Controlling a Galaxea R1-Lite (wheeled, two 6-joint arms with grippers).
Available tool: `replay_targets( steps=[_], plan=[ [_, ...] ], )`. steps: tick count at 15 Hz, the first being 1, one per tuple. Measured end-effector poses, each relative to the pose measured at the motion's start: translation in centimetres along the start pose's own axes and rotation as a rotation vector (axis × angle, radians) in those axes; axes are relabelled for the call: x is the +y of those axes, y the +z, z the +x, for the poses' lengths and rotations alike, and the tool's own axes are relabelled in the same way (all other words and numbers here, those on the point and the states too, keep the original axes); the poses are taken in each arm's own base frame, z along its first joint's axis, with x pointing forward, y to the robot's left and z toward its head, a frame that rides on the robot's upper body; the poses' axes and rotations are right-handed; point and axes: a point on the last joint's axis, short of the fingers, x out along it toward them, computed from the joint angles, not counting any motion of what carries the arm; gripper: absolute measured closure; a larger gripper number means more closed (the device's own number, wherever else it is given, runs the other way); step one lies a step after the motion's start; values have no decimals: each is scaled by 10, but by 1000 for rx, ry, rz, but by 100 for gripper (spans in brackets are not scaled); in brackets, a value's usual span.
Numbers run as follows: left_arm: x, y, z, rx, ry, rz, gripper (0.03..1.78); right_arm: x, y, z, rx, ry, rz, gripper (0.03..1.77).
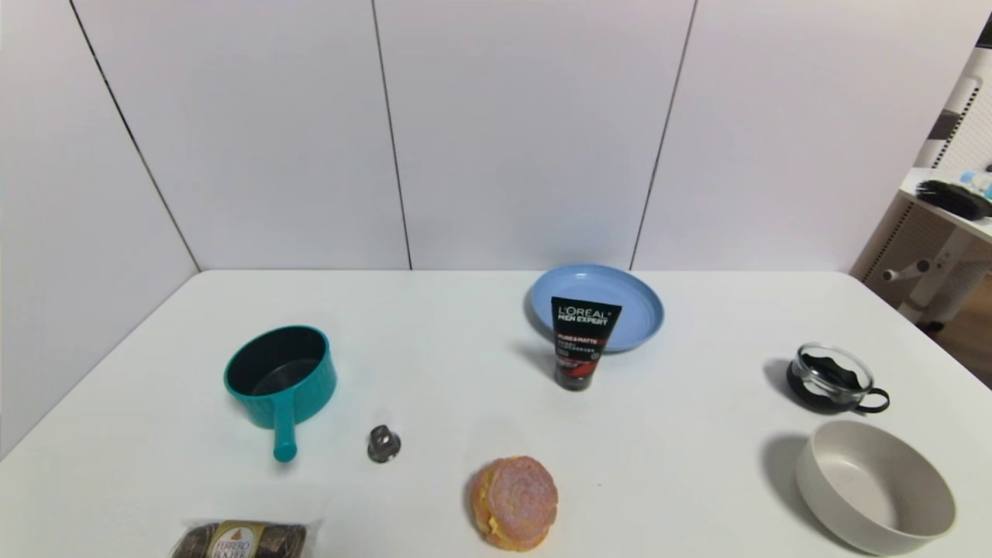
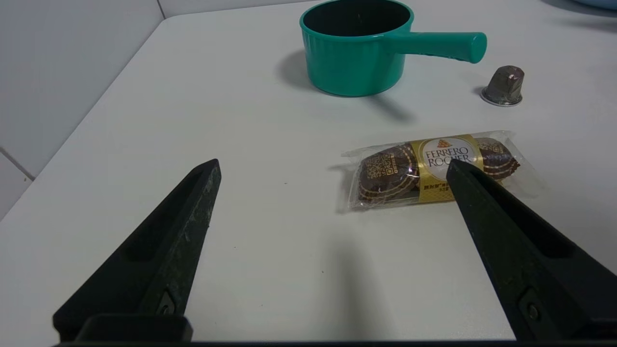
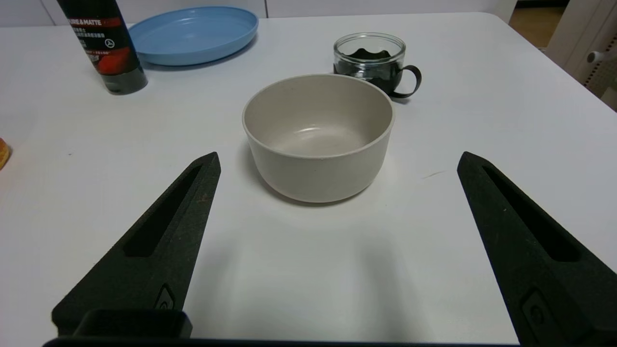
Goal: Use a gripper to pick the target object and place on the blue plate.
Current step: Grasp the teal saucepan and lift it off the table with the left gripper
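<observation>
head: saucepan (image 1: 280,381) on table, left side; blue plate (image 1: 597,305) far centre, bare, tube (image 1: 581,342) just in front.
left wrist: left gripper (image 2: 332,168) spread wide, empty, short of saucepan (image 2: 356,46).
right wrist: right gripper (image 3: 337,161) spread, empty, facing bowl (image 3: 318,135).
progress: nothing grasped; pick and place both left.

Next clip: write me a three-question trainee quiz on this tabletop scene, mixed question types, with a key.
1. True or false: the teal saucepan already sits on the blue plate.
2. What stands directly in front of the plate? A) beige bowl B) black tube C) glass cup
3. Fill in: the left gripper and the right gripper are both ____.

Key: 1 false; 2 B; 3 open.
</observation>
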Motion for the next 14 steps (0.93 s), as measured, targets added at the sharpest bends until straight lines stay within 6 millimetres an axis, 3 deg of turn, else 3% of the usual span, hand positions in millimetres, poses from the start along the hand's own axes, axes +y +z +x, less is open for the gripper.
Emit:
replay_targets(
  steps=[14],
  plan=[
    [0,0,0,0,10,-37,12,0,0,0,0,0,1,10]
  ],
)
